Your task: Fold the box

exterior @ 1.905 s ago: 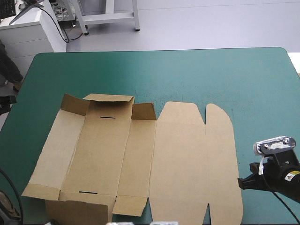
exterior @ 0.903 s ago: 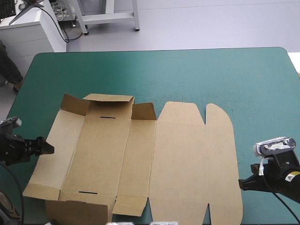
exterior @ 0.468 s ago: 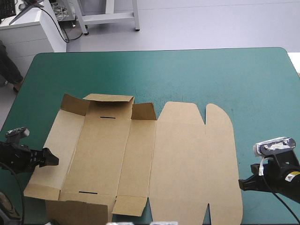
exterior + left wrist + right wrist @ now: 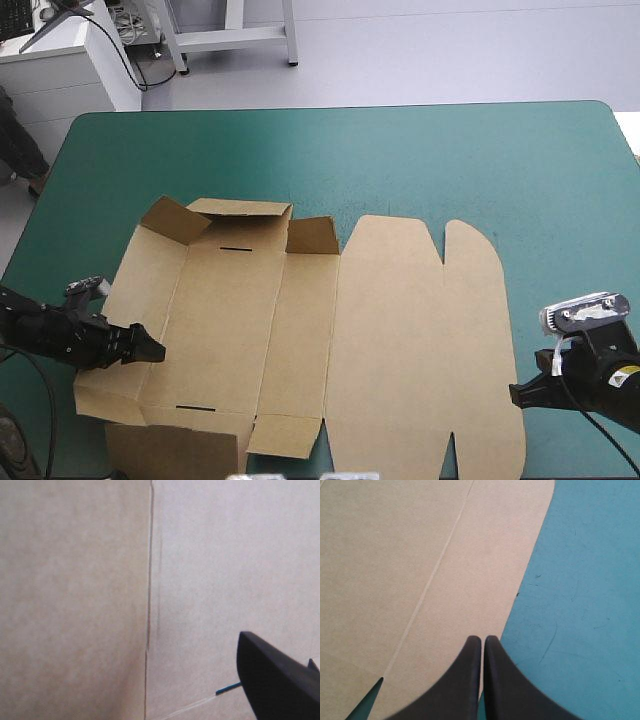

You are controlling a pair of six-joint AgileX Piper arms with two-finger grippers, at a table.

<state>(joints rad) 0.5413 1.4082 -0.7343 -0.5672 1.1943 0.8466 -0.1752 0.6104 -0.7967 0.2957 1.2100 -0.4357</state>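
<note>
Box lies nearly flat on the table, near-left, only far flaps and, partly, left panel lifted, every wall still to raise fully; left gripper, parted, is on its left panel, right gripper pinched together at its right edge.

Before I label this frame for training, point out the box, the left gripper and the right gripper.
box (image 4: 400, 330), high view, on its flat lid panel.
left gripper (image 4: 152, 350), high view, at its tip over the box's left panel.
right gripper (image 4: 483, 641), right wrist view, where its shut fingertips meet.
</note>
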